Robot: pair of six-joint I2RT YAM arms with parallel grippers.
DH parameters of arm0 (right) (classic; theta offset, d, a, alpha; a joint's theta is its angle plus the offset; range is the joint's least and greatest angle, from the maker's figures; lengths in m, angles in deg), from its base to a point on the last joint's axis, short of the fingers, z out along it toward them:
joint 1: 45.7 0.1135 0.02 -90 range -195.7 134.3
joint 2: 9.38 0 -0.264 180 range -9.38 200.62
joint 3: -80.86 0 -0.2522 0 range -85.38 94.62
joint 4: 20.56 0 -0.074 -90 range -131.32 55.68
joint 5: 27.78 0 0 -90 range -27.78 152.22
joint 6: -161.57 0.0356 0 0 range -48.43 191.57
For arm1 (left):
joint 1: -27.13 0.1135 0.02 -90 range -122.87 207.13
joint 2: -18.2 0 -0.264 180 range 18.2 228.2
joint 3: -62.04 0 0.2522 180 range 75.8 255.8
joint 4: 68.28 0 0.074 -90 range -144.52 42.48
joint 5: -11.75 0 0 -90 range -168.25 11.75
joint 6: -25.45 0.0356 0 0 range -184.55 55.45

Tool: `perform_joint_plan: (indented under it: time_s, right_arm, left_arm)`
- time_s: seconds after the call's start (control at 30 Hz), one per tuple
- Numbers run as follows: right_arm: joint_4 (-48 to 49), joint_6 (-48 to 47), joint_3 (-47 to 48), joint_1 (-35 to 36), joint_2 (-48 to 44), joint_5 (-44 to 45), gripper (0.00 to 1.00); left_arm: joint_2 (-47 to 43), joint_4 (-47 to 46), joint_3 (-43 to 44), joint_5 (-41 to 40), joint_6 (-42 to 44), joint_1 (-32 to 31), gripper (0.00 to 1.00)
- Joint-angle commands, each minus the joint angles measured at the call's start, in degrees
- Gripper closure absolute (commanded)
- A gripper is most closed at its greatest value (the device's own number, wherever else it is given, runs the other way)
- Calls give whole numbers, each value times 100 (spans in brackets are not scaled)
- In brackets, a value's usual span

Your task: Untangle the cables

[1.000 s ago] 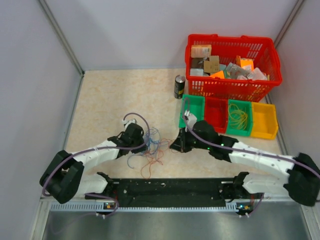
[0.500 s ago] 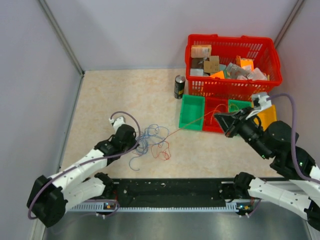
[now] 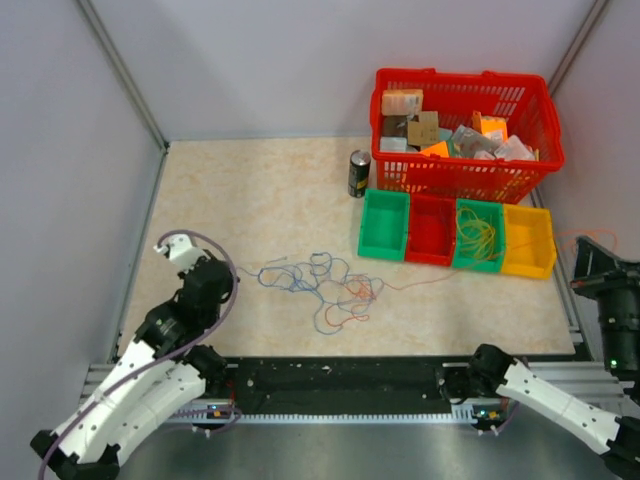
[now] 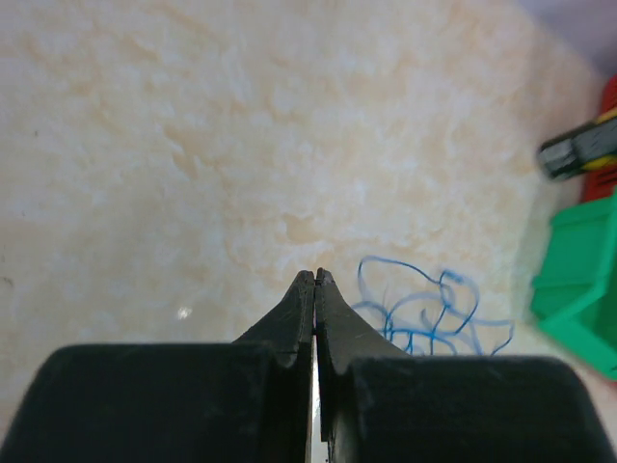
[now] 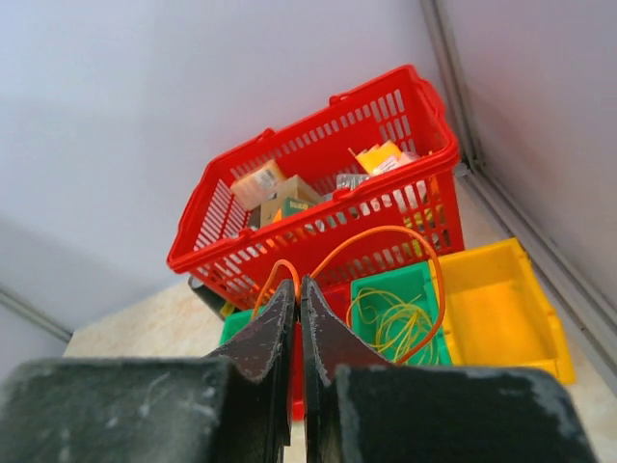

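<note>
A robotics lab test cell, pale grey panel walls (image 3: 300, 60) on bare aluminium posts (image 3: 120, 70) enclosed the beige marbled bench (image 3: 250, 200), small coloured plastic sorting bins (image 3: 432, 228) sat beside a red plastic mesh basket (image 3: 460, 78).

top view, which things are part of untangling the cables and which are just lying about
Job: cables, orange cable in right gripper, left gripper, probably bins.
Lying about: basket, can.
</note>
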Motion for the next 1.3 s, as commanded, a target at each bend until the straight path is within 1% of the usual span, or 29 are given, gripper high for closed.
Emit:
perform_joint_plan:
  time_s: [0.0,0.1,0.17,0.3,0.37,0.43,0.53,0.6,0.7,0.8,0.83,0.93,1.0,1.03,1.07,1.1,1.13,1.17,1.2,1.23,1.27]
  right_arm:
    - [-29,-473,190,62,-302,328,100]
    - [32,-544,419,62,-566,29,100]
    - [173,-544,411,62,-584,-453,100]
    - [191,-325,121,62,-6,-1700,100]
    - [200,-80,-19,54,389,-1966,100]
    - [244,70,-134,53,776,-1985,100]
    - [218,246,-344,62,1461,-2054,100]
    - [191,605,-599,62,2058,-2535,100]
    - [655,1072,-1397,53,2771,-3257,100]
    - [1209,1520,-2084,54,3596,-3864,100]
    - [1341,1635,-2251,53,3843,-3961,100]
    - [1448,1925,-2489,53,4678,-3988,100]
    - [1492,1900,-2516,53,5206,-4111,100]
    - [1440,1769,-2429,45,5521,-4199,100]
    - [1369,1672,-2350,53,5585,-4252,97]
    - [1325,1540,-2210,45,5603,-4322,88]
    - [1299,1391,-2087,45,5577,-4427,73]
    - [1272,1190,-1972,53,5507,-4524,55]
    - [1272,1057,-1815,45,5402,-4673,39]
    - [1272,882,-1630,53,5340,-4813,28]
    - [1333,715,-1472,53,5235,-5050,22]
  left_arm:
    - [-590,-21,765,-1011,712,29,100]
    - [-757,49,1134,-1345,994,29,100]
    - [-828,41,1284,-1338,1135,29,100]
    - [-775,6,1311,-1005,1083,20,100]
    - [-679,-30,1311,-732,1082,20,100]
    - [-512,-30,1434,-486,1170,29,100]
    - [-363,-187,1907,303,1705,29,100]
    - [-318,-441,2311,1040,2135,29,100]
    - [-239,-714,3040,2025,2576,29,100]
    - [-134,-969,3831,2756,2918,20,100]
    - [-90,-1048,4234,2932,3006,20,100]
    - [85,-1495,5009,3451,3122,20,100]
    - [200,-1909,5353,3759,3061,29,100]
    - [357,-2215,5659,4039,2999,20,100]
    - [463,-2262,5784,4085,2981,20,100]
    - [542,-2288,5898,4094,2964,29,100]
    - [613,-2271,5977,4059,2911,29,100]
    - [683,-2271,6013,3998,2867,20,100]
    - [719,-2280,6005,3954,2823,29,100]
    - [745,-2297,5996,3867,2788,29,100]
    - [771,-2289,5987,3857,2735,29,100]
